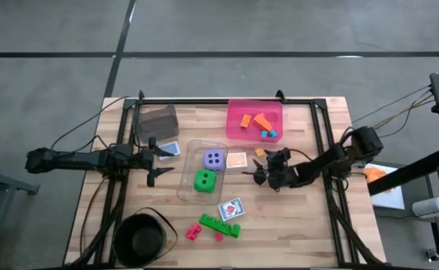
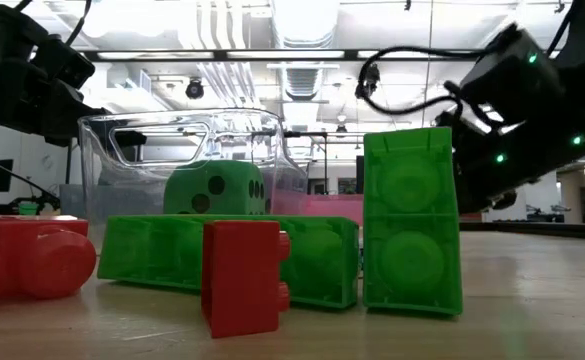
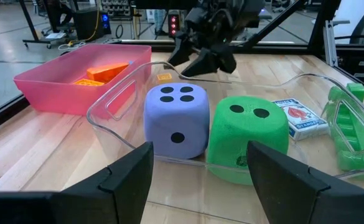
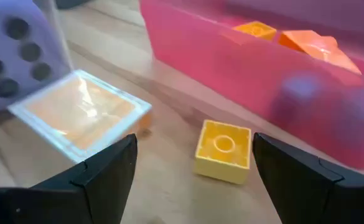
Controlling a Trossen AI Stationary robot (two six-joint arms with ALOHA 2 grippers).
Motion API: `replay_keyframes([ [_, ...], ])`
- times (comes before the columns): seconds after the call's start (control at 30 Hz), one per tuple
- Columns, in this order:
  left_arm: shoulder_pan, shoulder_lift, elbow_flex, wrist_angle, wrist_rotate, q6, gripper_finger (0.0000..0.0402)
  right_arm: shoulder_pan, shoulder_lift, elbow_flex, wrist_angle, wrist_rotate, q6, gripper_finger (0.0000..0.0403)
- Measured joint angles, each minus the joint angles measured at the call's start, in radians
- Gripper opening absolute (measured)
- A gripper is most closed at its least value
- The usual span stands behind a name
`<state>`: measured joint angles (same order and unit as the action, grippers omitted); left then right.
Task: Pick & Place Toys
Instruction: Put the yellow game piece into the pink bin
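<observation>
Wooden slat table point(image 1: 302, 225), square yellow studded brick point(image 4: 223, 151), right pincer point(image 4: 194, 177) open

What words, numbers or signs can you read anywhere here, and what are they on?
No words or numerals can be read.
Purple die: pips only, four on top, one on the side.
Green die: pips only, two on top.
Card pack: red and blue print, too blurred to read.
Orange picture card: blurred, no text readable.
Yellow brick: no marking.
</observation>
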<state>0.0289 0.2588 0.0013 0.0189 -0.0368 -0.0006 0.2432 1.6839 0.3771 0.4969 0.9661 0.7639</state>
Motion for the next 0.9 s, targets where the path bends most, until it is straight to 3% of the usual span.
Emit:
replay_keyframes([
  [0.5,0.000,0.000,0.000,0.000,0.000,0.000,0.0258,-0.077,0.132,0.052,0.003,-0.058,0.001,0.0318],
  [0.9,0.000,0.000,0.000,0.000,0.000,0.000,0.0258,-0.089,0.134,0.062,0.003,-0.048,-0.011,0.0318],
])
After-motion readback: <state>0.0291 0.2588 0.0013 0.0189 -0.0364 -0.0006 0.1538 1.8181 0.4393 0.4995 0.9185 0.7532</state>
